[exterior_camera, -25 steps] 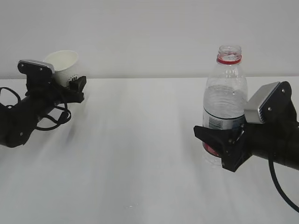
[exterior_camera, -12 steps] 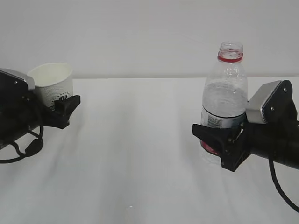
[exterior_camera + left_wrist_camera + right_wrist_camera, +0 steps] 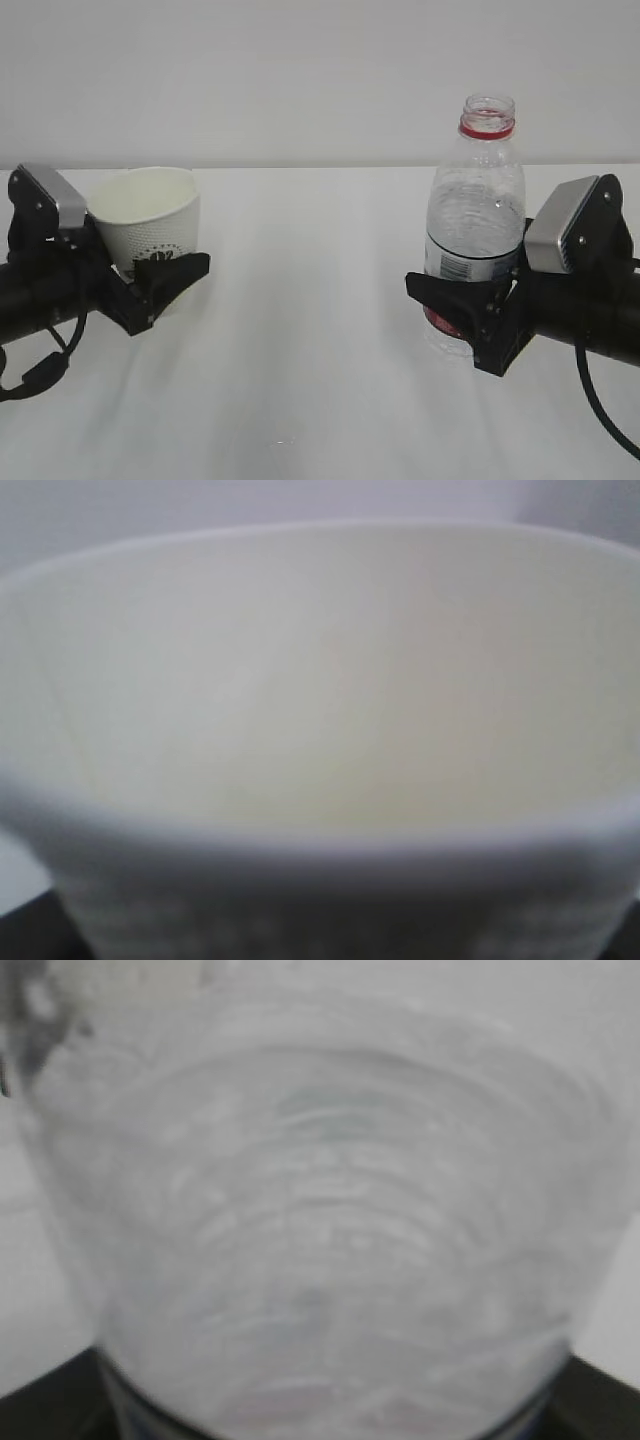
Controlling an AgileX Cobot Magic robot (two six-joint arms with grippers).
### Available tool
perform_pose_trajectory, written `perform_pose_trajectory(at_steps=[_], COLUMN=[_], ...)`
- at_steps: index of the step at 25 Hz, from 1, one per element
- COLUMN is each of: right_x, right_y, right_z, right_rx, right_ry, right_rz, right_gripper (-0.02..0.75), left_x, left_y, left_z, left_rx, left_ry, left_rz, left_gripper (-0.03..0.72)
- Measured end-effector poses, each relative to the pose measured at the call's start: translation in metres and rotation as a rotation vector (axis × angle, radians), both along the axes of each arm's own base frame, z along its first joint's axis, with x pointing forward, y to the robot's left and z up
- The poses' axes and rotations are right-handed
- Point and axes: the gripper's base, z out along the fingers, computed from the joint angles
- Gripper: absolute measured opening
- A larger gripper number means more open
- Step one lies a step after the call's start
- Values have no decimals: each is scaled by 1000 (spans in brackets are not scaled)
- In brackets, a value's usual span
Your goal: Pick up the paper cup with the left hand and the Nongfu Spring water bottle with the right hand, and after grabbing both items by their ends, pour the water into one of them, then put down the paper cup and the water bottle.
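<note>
A bare test bench, seemingly a lab: a plain white worktop (image 3: pixel 320 300) meets a blank pale grey wall (image 3: pixel 300 70), with no furnishings.

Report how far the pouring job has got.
Done: both pickups. The left pincer grips the paper cup low on its side, and the right pincer grips the water bottle at its label. In hand: carrying both; the bottle is upright, uncapped, water inside. Left: pouring, then setting both down.
</note>
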Motion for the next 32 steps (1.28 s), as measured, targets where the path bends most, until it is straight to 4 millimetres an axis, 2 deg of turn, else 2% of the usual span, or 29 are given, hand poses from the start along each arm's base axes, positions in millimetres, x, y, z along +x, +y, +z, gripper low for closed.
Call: perform_pose_trajectory(at_steps=[7,16,32], right_x=[0,0,-2], right_y=[0,0,1], right_z=[0,0,-1], right_rx=[-1,-2,-19], right_ry=[0,0,-6], right_rz=[1,4,32], right_gripper=[512,512,512], left_x=[-12,-29,-54], left_y=[-10,-44,-88], left_z=[-3,-3,-2], left_rx=[49,72,67], left_ry=[-5,-29,-50], left_rz=[-181,-346,-483], left_gripper=[581,580,580])
